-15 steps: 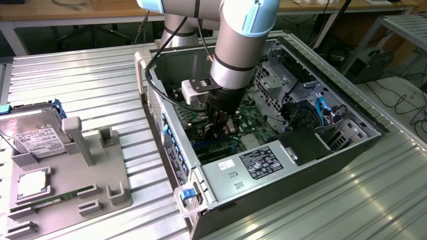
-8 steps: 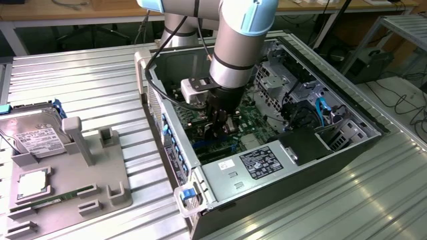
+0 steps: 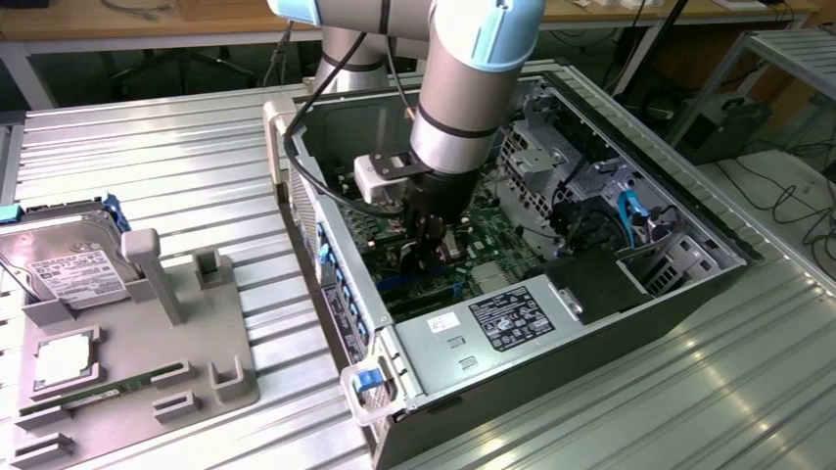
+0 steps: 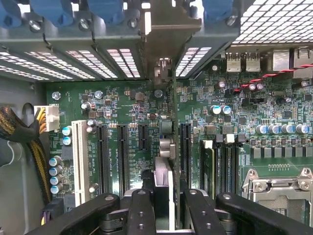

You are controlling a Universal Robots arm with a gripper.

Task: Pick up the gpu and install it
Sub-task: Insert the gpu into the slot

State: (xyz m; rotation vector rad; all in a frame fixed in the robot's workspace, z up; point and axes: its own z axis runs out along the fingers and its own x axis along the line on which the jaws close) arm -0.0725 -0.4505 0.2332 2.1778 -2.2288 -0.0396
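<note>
Item: gpu (image 4: 164,188), held edge-on by the gripper (image 4: 164,208), fingers closed on it, inside the computer case (image 3: 432,352) over the motherboard (image 4: 122,103). We judge seating underway (slot alignment needed, bracket toward the rear wall).

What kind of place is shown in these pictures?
Probably a robotics lab bench for PC assembly. An open computer case lies on a ribbed metal table, a grey fixture holds a hard drive, and the tool holds the gpu edge-on over the motherboard.
</note>
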